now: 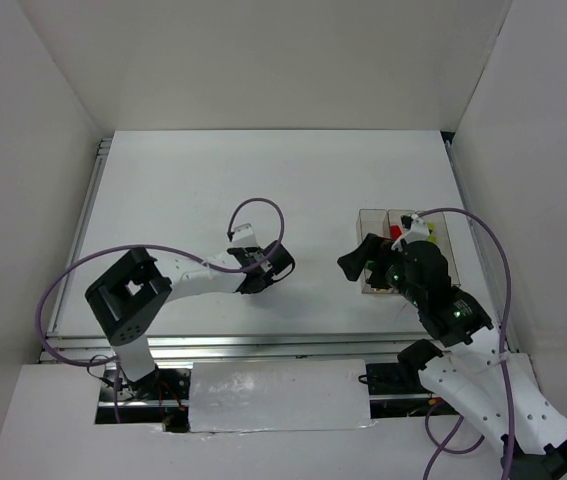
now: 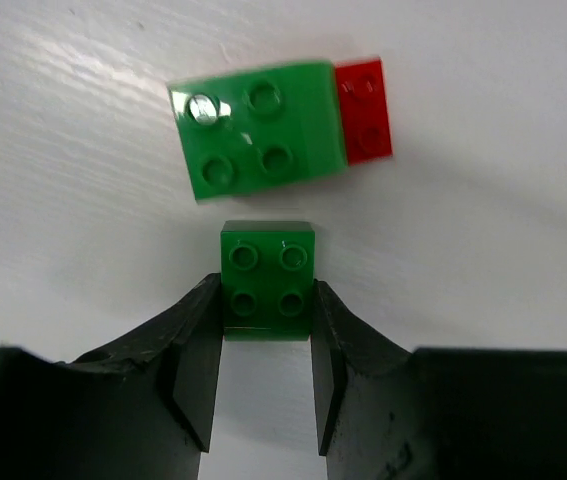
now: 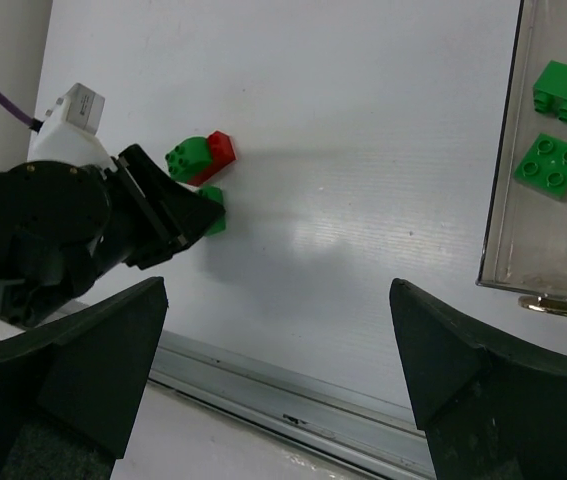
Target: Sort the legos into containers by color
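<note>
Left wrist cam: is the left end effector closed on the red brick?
No, the left end effector clamps a small green brick; the red brick lies free beyond it.

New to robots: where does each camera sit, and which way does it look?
Top: above and behind the robot, looking down on table and bins; left arm and right arm show.
Left wrist: on the left arm, looking down past the left gripper, shut on a green brick.
Right wrist: on the right arm, looking across the table; open right gripper frames it.
Shared by both wrist views: that brick, a second green brick, a red brick.
</note>
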